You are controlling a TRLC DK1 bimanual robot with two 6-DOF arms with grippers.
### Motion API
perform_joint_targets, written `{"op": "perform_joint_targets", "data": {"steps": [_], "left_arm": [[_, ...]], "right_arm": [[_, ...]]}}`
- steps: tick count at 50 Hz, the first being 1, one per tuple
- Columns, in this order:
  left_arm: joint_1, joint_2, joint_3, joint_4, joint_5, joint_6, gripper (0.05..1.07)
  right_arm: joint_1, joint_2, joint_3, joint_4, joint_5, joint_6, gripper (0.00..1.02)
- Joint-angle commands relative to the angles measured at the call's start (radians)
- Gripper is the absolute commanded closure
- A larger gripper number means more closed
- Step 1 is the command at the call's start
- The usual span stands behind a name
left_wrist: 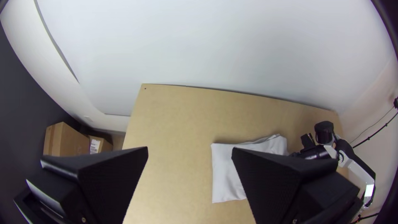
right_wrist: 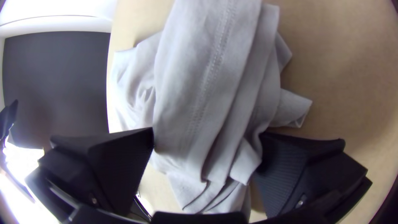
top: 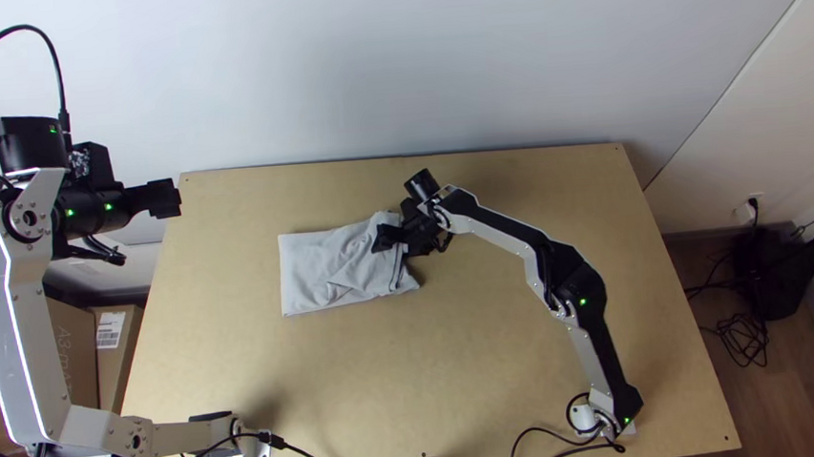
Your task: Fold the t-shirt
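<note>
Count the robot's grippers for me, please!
2. In the top view, the left gripper is near the far left corner of the table; the right gripper is at the right end of the t-shirt.

Beyond the table's left edge, a white label is bearing print too small to read on one box; lettering is marking another.

Bare tabletop leaves a way between the left gripper and the shirt, and along the shirt's near side. The right arm slants over the table's right half; the right gripper obstructs the shirt's right end.
</note>
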Motion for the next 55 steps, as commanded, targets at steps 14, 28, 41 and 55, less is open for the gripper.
{"op": "perform_joint_targets", "data": {"steps": [14, 28, 41, 55], "left_arm": [[0.042, -0.016, 0.035, -0.025, 0.007, 0.040, 0.10], [0.056, -0.002, 0.038, -0.011, 0.009, 0.050, 0.10], [0.056, 0.010, 0.040, 0.016, 0.038, 0.048, 0.10], [0.042, 0.046, 0.075, 0.019, 0.038, 0.048, 0.10]], "right_arm": [[-0.091, -0.049, -0.129, -0.003, -0.028, -0.092, 1.00], [-0.426, -0.247, -0.369, 0.049, -0.044, -0.200, 1.00], [-0.820, -0.311, -0.432, 0.105, -0.058, -0.224, 1.00], [-1.147, -0.230, -0.336, 0.114, -0.065, -0.229, 1.00]]}}
